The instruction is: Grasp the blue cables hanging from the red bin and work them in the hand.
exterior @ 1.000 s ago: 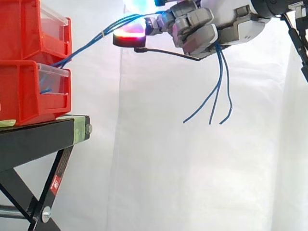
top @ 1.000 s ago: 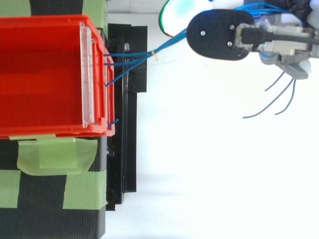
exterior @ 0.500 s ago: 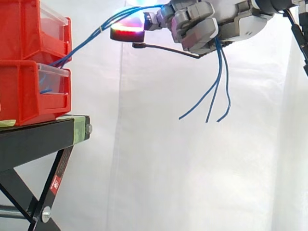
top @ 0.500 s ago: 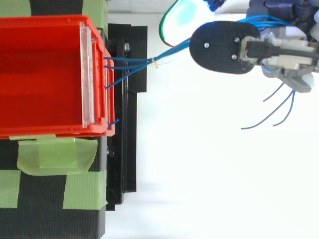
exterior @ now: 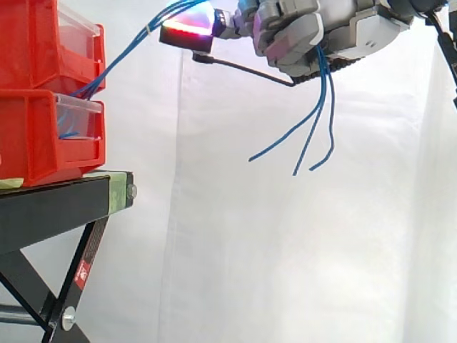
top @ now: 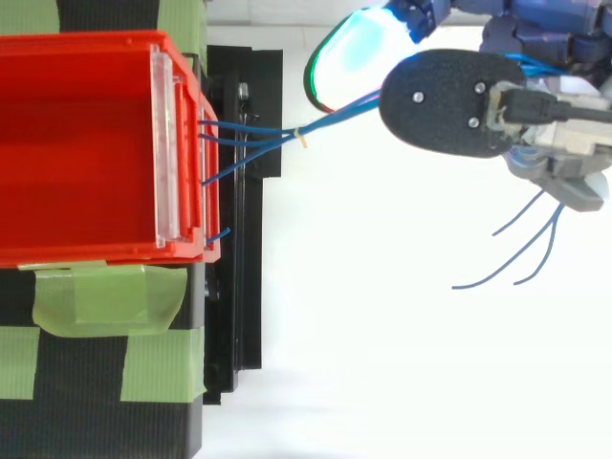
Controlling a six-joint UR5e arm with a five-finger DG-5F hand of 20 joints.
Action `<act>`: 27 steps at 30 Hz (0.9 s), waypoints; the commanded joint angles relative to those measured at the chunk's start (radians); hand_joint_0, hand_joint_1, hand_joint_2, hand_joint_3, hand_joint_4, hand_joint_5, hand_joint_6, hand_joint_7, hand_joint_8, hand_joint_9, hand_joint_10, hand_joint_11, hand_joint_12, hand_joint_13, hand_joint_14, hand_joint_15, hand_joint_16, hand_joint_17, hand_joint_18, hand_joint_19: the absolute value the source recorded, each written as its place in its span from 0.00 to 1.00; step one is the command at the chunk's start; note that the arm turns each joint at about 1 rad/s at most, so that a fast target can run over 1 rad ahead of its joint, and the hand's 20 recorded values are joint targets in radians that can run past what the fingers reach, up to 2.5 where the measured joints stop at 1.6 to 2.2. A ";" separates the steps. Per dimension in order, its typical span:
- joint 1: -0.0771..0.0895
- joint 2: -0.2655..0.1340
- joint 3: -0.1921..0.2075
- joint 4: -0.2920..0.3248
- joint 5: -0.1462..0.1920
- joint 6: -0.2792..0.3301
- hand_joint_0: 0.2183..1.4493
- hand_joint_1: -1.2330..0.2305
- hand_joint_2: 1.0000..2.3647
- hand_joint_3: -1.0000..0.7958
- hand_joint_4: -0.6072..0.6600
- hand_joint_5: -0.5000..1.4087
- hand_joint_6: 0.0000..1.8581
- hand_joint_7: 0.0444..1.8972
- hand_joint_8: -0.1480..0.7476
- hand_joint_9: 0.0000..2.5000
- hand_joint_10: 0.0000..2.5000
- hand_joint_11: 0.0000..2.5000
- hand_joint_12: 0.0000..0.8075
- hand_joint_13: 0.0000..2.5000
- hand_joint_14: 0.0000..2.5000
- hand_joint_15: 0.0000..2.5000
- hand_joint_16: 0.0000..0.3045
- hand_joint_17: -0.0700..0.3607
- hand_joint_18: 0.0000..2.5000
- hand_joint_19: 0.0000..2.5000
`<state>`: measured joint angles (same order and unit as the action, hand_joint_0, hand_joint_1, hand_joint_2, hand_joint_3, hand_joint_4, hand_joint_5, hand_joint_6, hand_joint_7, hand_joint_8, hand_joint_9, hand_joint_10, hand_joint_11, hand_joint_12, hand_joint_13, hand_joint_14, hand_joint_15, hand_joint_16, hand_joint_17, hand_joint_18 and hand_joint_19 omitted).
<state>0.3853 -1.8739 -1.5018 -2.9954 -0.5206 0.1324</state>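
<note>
Blue cables [top: 256,135] run from the front of the red bin [top: 86,143], which sits on a black stand [top: 251,287] patched with green tape [top: 100,296]. Gathered by a small tie [top: 302,137], they pass into the hand [top: 564,158], clasped under its glowing fingertip [top: 359,57]. Their loose ends trail out beyond the hand.

So the two bins [exterior: 39,136] sit stacked on the stand [exterior: 57,204] over on the left, curtain [exterior: 235,250] behind it all. The cables [exterior: 323,82] come out of the bins' front and climb rightward into the hand [exterior: 303,32] up top right. Their loose ends dangle below it, well apart from the stand.
</note>
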 commanded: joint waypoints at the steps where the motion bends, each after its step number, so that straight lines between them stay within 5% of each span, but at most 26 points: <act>1: 0.001 -0.001 -0.002 -0.028 0.001 0.019 0.62 0.41 0.01 0.17 0.72 0.42 0.00 0.65 0.66 0.23 1.00 1.00 0.55 0.37 1.00 0.55 0.15 0.41 0.64 0.61; 7: 0.000 -0.001 -0.002 -0.128 -0.001 -0.068 0.62 0.41 0.01 0.16 0.72 0.42 0.00 0.65 0.66 0.23 1.00 1.00 0.55 0.37 1.00 0.55 0.16 0.41 0.64 0.62; 27: -0.006 -0.001 -0.002 -0.125 -0.001 -0.114 0.59 0.42 0.01 0.14 0.72 0.42 0.00 0.65 0.66 0.23 1.00 1.00 0.55 0.37 1.00 0.55 0.16 0.41 0.64 0.61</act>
<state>0.3822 -1.8745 -1.5033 -3.1249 -0.5215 0.0369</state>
